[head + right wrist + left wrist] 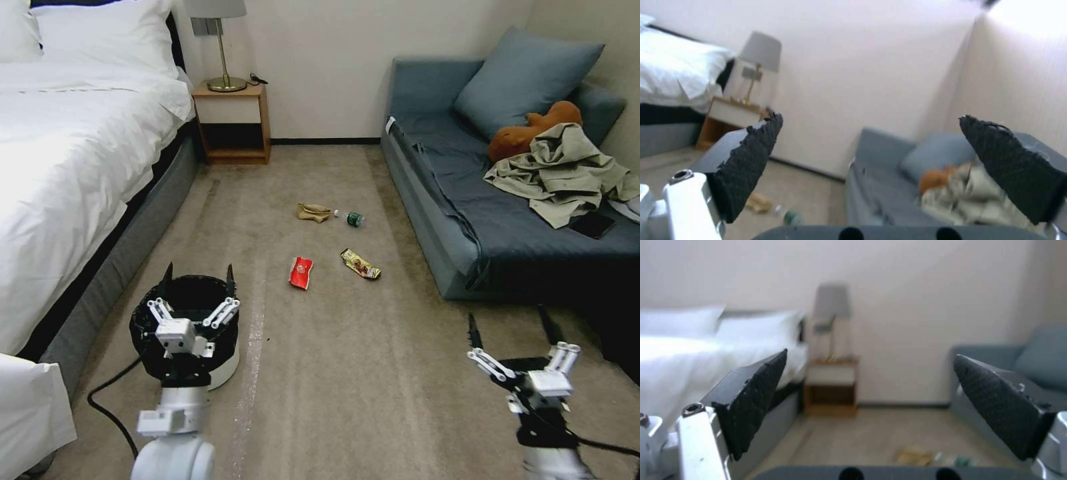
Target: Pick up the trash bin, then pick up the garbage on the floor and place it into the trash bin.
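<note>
Black-lined trash bin standing on tan carpet beside the bed, under left gripper, jaws wide. Four litter pieces ahead, near grey sofa. Right gripper wide, empty.

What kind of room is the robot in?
Probably a hotel bedroom. There is a bed with white sheets, a nightstand holding a lamp, and a blue sofa along the wall, all on a carpet.

Left tool spread wide, nightstand ahead
</note>
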Controlling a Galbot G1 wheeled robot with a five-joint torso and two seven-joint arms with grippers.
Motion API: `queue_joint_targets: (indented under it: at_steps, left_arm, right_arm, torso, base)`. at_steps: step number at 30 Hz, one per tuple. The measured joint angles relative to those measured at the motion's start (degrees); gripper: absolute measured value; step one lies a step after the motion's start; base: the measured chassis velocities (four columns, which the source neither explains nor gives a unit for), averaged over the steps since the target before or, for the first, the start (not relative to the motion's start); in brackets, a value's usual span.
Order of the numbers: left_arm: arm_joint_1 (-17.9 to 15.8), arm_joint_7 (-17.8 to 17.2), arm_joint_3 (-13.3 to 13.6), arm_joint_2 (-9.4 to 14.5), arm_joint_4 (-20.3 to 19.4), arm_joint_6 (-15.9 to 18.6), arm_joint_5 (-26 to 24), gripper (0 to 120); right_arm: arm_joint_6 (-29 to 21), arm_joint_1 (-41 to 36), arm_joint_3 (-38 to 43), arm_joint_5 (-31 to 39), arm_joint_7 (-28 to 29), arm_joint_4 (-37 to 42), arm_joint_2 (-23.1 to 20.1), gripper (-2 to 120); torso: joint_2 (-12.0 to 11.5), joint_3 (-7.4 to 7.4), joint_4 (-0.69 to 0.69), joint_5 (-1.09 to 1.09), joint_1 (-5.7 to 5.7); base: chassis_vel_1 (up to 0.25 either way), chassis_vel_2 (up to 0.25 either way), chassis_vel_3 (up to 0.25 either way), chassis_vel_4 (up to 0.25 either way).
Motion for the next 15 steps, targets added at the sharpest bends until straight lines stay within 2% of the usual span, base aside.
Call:
queue_joint_targets:
  at_steps: [1, 2, 3, 4, 5, 6, 7, 9, 10, 11, 12, 13, 15]
  left_arm:
    - [-0.71, -1.54, -1.65, 2.11, -0.35, 5.10, -3.16, 100]
    - [-0.71, -1.54, -1.65, 2.11, -0.35, 5.10, -3.16, 100]
    - [-1.36, -2.56, -3.47, 4.45, -0.47, 10.18, -6.48, 100]
    - [-1.36, -2.56, -3.47, 4.45, -0.47, 10.18, -6.48, 100]
    - [-2.49, -3.76, -5.80, 7.81, -0.28, 16.02, -10.96, 100]
    - [-3.31, -4.50, -7.36, 10.06, 0.02, 19.49, -13.93, 100]
    - [-3.31, -4.50, -7.36, 10.06, 0.02, 19.49, -13.93, 100]
    - [-4.23, -5.95, -9.88, 14.57, -0.10, 24.86, -19.26, 100]
    - [-4.23, -5.95, -9.88, 14.57, -0.10, 24.86, -19.26, 100]
    - [-4.40, -6.29, -10.90, 16.31, -0.76, 27.00, -21.46, 100]
    - [-4.85, -7.10, -12.25, 18.15, -1.32, 29.70, -24.14, 100]
    - [-4.85, -7.10, -12.25, 18.15, -1.32, 29.70, -24.14, 100]
    - [-6.00, -8.41, -13.57, 20.57, -1.26, 33.48, -27.41, 100]
  right_arm:
    - [1.85, -0.96, 0.91, 0.03, -0.67, 0.64, 0.27, 100]
    - [1.85, -0.96, 0.91, 0.03, -0.67, 0.64, 0.27, 100]
    - [2.81, -1.40, 1.38, 0.06, -0.98, 0.98, 0.40, 100]
    - [2.81, -1.40, 1.38, 0.06, -0.98, 0.98, 0.40, 100]
    - [3.19, -1.57, 1.55, 0.07, -1.14, 1.09, 0.48, 100]
    - [3.25, -1.58, 1.58, 0.08, -1.18, 1.11, 0.50, 100]
    - [3.25, -1.58, 1.58, 0.08, -1.18, 1.11, 0.50, 100]
    - [3.25, -1.50, 1.63, 0.09, -1.39, 1.17, 0.50, 100]
    - [3.25, -1.50, 1.63, 0.09, -1.39, 1.17, 0.50, 100]
    - [2.33, -0.51, 1.70, 0.18, -2.35, 1.45, 0.50, 100]
    - [-0.66, 2.29, 1.66, 0.41, -4.50, 1.99, 0.50, 100]
    - [-0.66, 2.29, 1.66, 0.41, -4.50, 1.99, 0.50, 100]
    - [-4.45, 6.08, 1.46, 0.72, -7.08, 2.67, 0.47, 100]
  torso:
    - [0.00, 0.00, -0.01, -0.01, 0.00]
    - [0.00, 0.00, -0.01, -0.01, 0.00]
    - [0.00, 0.00, -0.01, -0.01, 0.00]
    - [0.00, 0.00, -0.01, -0.01, 0.00]
    - [0.00, 0.00, 0.01, 0.00, 0.00]
    - [0.00, 0.00, 0.00, 0.00, 0.00]
    - [0.00, 0.00, 0.00, 0.00, 0.00]
    - [0.00, 0.00, -0.01, 0.00, 0.00]
    - [0.00, 0.00, -0.01, 0.00, 0.00]
    - [0.00, 0.00, -0.02, 0.00, 0.00]
    - [0.00, 0.00, -0.01, 0.00, 0.00]
    - [0.00, 0.00, -0.01, 0.00, 0.00]
    - [0.00, 0.01, 0.07, 0.02, 0.00]
  base:
    - [0.000, 0.000, 0.000, 0.000]
    - [0.000, 0.000, 0.000, 0.000]
    - [0.000, 0.000, 0.000, 0.000]
    - [0.000, 0.000, 0.000, 0.000]
    - [0.000, 0.000, 0.000, 0.000]
    - [0.000, 0.000, 0.000, 0.000]
    - [0.000, 0.000, 0.000, 0.000]
    - [0.000, 0.000, 0.000, 0.000]
    - [0.000, 0.000, 0.000, 0.000]
    - [0.000, 0.000, 0.000, 0.000]
    - [0.000, 0.000, 0.000, 0.000]
    - [0.000, 0.000, 0.000, 0.000]
    - [0.000, 0.000, 0.000, 0.000]
